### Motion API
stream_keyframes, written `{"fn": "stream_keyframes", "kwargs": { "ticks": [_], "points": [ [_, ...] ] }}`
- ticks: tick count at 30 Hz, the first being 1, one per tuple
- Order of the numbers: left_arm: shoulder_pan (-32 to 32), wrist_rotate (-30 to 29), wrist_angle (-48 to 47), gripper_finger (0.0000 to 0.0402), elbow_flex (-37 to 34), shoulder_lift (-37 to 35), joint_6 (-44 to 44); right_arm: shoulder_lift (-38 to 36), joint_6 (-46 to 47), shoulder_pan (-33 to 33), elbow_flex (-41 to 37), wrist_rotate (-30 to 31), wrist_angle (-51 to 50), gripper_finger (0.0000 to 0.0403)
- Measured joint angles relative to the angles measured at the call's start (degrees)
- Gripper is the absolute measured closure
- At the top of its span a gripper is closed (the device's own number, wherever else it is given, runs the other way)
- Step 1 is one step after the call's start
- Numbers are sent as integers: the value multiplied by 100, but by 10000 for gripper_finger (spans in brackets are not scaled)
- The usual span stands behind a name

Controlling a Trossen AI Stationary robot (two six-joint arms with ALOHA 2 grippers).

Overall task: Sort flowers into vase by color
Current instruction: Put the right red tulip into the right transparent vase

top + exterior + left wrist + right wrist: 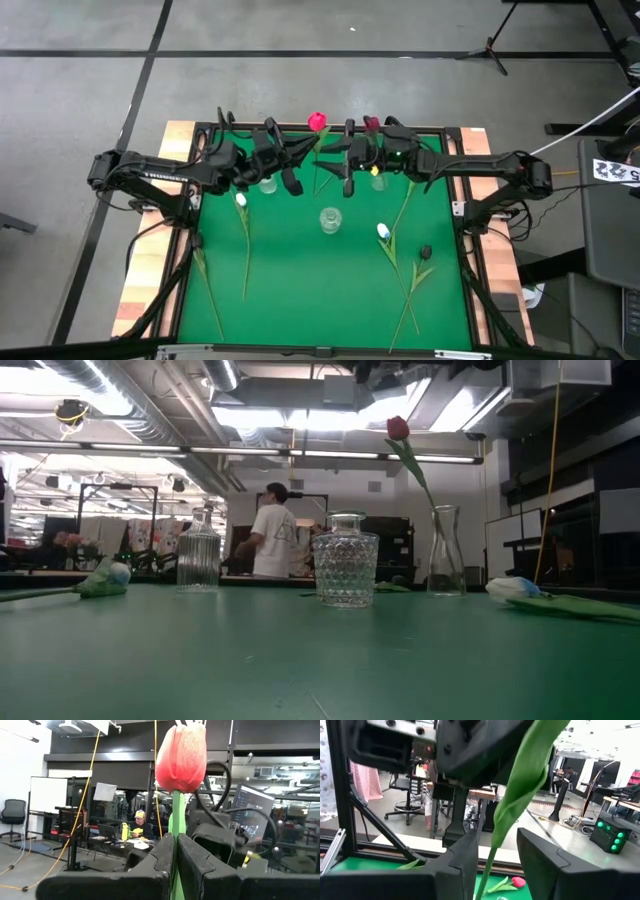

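A red tulip (181,757) stands upright in the air over the table's far middle, head (317,121) up, with my left gripper (175,837) shut on it. Lower on the same flower, my right gripper (496,834) is open, one finger on each side of the stem and leaf (520,785). I cannot tell whether either finger touches them. A second red tulip (398,428) stands with its stem in a tall clear vase (445,565). A cut-glass vase (345,560) and a ribbed vase (198,560) hold nothing. My left gripper pinches the red tulip's stem (176,815) between its two fingers, just below the head. The fingers come from the table's left, slanting a little upward, and lie across the stem. The flower is upright and lifted clear of the table, its stem hanging below.
White tulips (241,200) (383,232) and a dark one (425,252) lie on the green mat with long stems toward the near edge. A red head (517,881) lies on the mat below the arms. A raised black frame (460,215) borders the mat. A person (272,535) stands beyond the table.
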Motion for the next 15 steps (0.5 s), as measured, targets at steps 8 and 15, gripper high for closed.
{"fn": "stream_keyframes", "kwargs": {
  "ticks": [8, 15],
  "points": [
    [0, 36, -41, 386, 0, 0, 28, 134, 0, 0, 249, -12, -41, 276],
    [-4, 63, -76, 386, -1, 0, 31, 137, -7, 0, 275, -152, -157, 370]
  ]
}}
